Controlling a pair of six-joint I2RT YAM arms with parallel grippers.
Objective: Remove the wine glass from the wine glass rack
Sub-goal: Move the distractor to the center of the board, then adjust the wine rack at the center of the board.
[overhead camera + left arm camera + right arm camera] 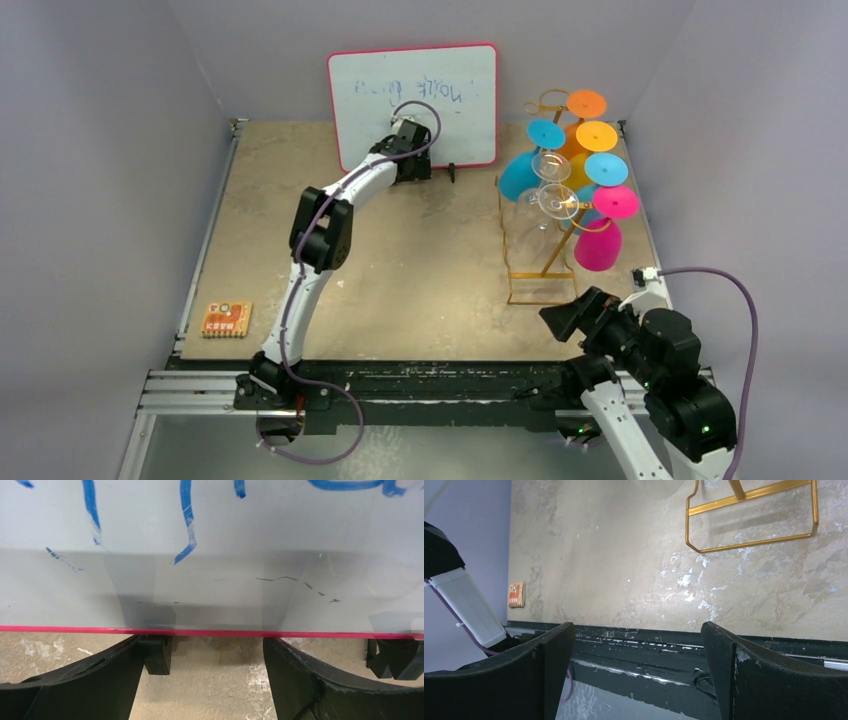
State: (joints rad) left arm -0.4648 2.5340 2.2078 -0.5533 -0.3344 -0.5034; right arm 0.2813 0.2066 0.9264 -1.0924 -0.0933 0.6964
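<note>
Overhead, we see the wine glass rack (540, 235) standing near the desk's right edge, a clear wine glass (557, 203) hanging on it among coloured glasses (598, 245); the left gripper (412, 165) faces the whiteboard (413, 105) at the far edge. From the left wrist, its jaws are spread wide. From the right wrist, the right gripper (636, 670) gapes wide over the near edge.

Gold rack (553, 260) w/ blue, orange, pink, clear glasses (598, 248)
</note>
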